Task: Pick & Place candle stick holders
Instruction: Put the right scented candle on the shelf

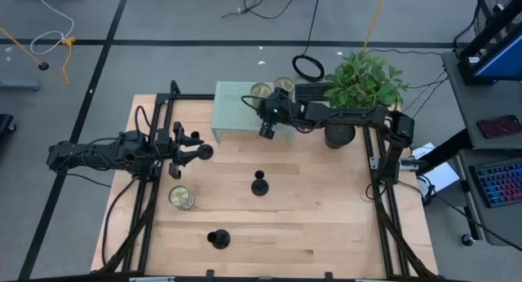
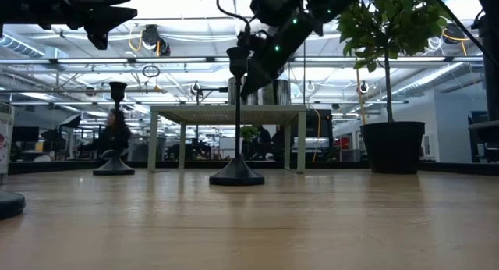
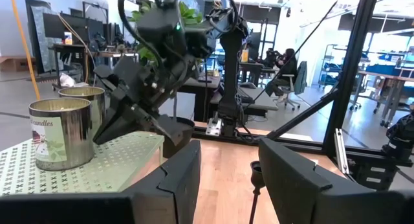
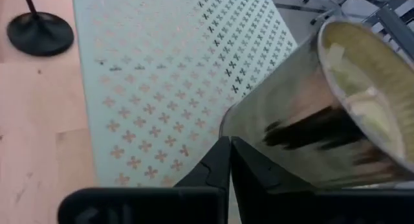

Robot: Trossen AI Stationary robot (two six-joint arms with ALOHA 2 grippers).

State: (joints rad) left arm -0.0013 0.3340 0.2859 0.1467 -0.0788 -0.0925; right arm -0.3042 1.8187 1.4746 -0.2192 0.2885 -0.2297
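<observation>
Three black candle stick holders stand upright on their round bases on the wooden table: one at mid-table [image 1: 259, 184] [image 2: 236, 122], one near the front edge [image 1: 218, 239], and one by my left arm [image 2: 115, 129]. My left gripper [image 1: 204, 152] [image 3: 229, 179] is open and empty, raised above the table left of the middle holder, whose cup [image 3: 255, 174] shows between its fingers. My right gripper [image 1: 267, 129] [image 4: 226, 153] is shut and empty, slanting down over the near edge of the pale green perforated stand [image 1: 236, 111], close to a gold can [image 4: 323, 107].
Two pale gold cans [image 1: 261, 90] [image 1: 283, 85] stand on the stand, and a third [image 1: 182, 197] stands on the table front left. A potted plant [image 1: 363, 82] is at the back right. Black frame rails run along both table sides. People sit in the room beyond.
</observation>
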